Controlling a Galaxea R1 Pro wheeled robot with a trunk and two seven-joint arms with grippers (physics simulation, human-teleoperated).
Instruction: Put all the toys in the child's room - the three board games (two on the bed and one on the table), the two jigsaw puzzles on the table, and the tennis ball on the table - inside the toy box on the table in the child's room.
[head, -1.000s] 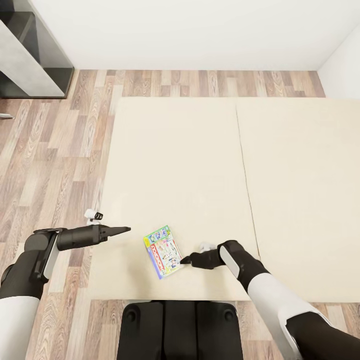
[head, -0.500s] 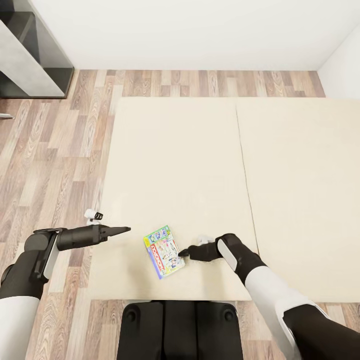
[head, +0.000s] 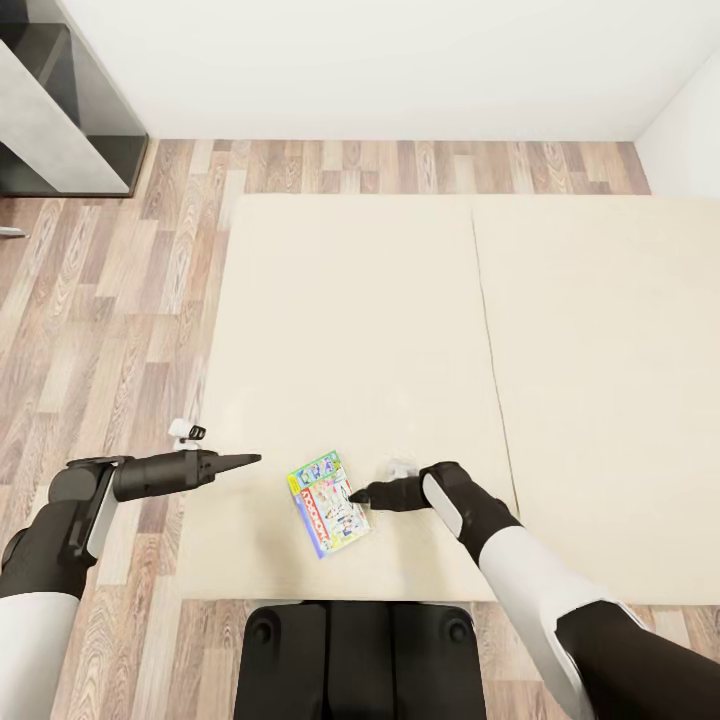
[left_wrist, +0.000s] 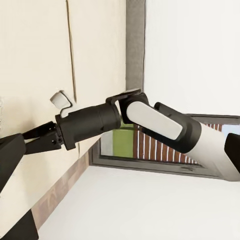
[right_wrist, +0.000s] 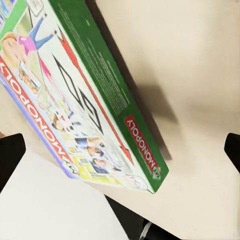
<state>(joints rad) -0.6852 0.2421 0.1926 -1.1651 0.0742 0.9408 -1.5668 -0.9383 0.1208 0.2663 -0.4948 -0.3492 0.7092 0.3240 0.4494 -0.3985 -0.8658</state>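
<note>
On the beige bed (head: 400, 330), near its front edge, lies one board game (head: 327, 502), a thin flat box with a green rim and a red "MONOPOLY" label, turned at a slant. Seen from the head camera, the right gripper (head: 356, 495) reaches in low from the right, its dark tips at the box's right edge; whether they touch it cannot be told. From the right wrist camera the box (right_wrist: 85, 100) lies between and ahead of two dark fingertips (right_wrist: 10, 155) seen at opposite edges, so these jaws stand wide apart. The left gripper (head: 252, 459) hangs over the bed's left edge, well apart from the box, pointing toward it; its jaws stand wide apart. Wood-plank floor (head: 110, 320) surrounds the bed, with a dark grey unit (head: 60, 110) in the far left corner against a white wall (head: 380, 60).
</note>
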